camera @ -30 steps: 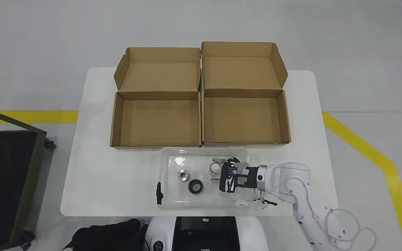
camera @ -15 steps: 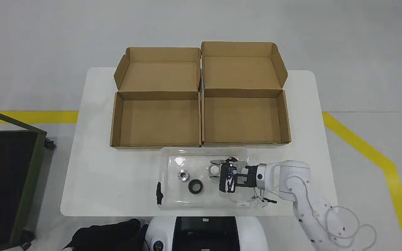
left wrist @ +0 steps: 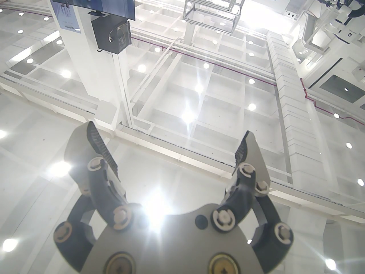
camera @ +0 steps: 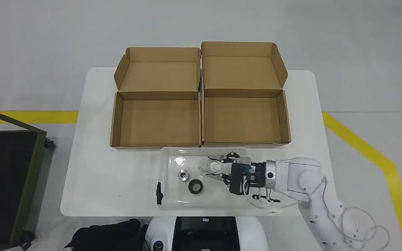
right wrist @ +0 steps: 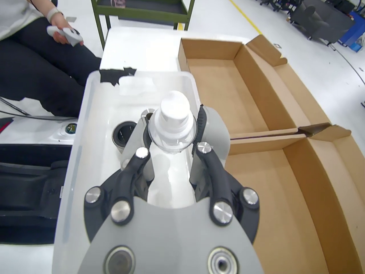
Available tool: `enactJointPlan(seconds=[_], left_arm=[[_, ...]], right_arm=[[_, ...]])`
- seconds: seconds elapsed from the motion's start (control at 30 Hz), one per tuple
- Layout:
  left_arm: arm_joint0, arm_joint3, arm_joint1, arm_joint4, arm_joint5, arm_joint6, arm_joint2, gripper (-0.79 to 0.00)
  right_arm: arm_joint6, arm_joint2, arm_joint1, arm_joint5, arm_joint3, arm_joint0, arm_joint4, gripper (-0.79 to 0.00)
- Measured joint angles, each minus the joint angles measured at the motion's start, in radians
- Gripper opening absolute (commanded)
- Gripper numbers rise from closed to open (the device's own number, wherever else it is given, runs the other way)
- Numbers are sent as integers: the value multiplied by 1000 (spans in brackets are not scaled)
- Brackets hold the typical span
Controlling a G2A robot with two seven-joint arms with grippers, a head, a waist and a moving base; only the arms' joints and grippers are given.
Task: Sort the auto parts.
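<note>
fingers (right wrist: pixel 212 132) of the right gripper (right wrist: pixel 172 128) are drawn in close on a white stepped plastic part (right wrist: pixel 172 109), pinching its clear, wider rim from both sides. the part hangs over the middle of the clear bin (right wrist: pixel 85 95), which sits at the table's (camera: pixel 94 157) edge nearest the robot. it looks light, hard and smooth, so it may slip or swivel between the ribbed pads. the wide rim seems the surest place to hold, with modest force, since thin plastic could crack. a black ring (camera: pixel 196 186) and a silver part (camera: pixel 182 175) lie toward the bin's left end. the left gripper (left wrist: pixel 169 132) is spread wide and empty, facing the ceiling.
</note>
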Motion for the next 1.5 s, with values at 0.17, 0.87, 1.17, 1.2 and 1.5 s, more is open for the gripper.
enactJointPlan(seconds=[0.17, 0.87, 1.17, 1.2, 1.5], left_arm=[[0, 0, 0, 0, 0, 0, 0, 0], [0, 0, 0, 0, 0, 0, 0, 0], [0, 0, 0, 0, 0, 0, 0, 0], [0, 0, 0, 0, 0, 0, 0, 0], [0, 0, 0, 0, 0, 0, 0, 0]], right_arm=[[-82, 1, -4, 47, 34, 14, 102, -785], [-288, 12, -9, 69, 111, 87, 263, -785], [-347, 2, -13, 43, 165, 110, 367, -785], [-346, -1, -14, 38, 170, 118, 382, -785], [-311, -41, -23, 30, 204, 201, 424, -785]])
